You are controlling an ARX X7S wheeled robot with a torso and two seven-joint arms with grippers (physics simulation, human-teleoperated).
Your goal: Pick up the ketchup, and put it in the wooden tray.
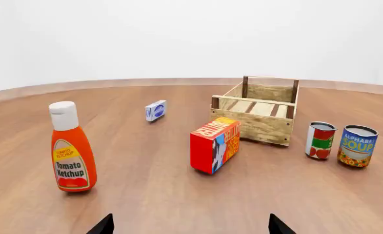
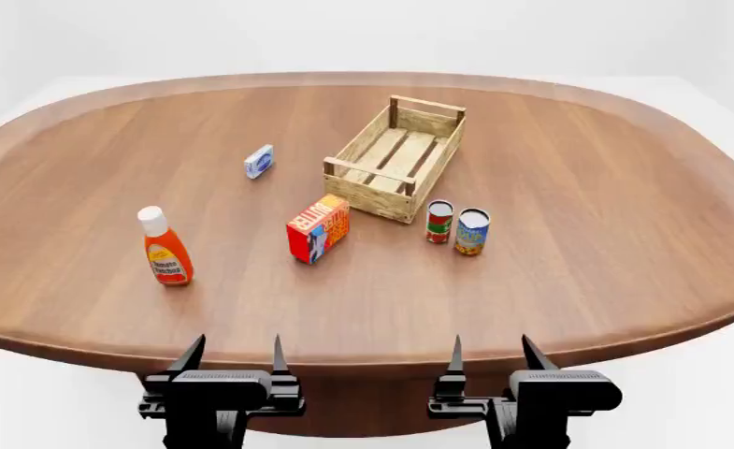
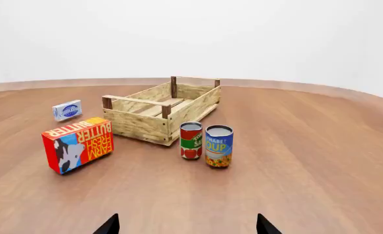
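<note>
Nothing of the task is done yet: on the round wooden surface (image 2: pixel 616 215) the wooden tray (image 2: pixel 398 159) holds nothing. The ketchup (image 2: pixel 165 248) stands upright well apart from it, near the surface's front-left edge, with the butter box (image 2: pixel 318 229) between them. The left tool (image 2: pixel 232 360) and the right tool (image 2: pixel 492 360) hang off the near edge, jaws spread wide and holding nothing, so reach, grasp, carry and placement all remain.

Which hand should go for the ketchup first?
Left. The ketchup stands on the table's left side, nearer the left hand, and shows in its wrist view; the right hand is farther, with the butter box between.
</note>
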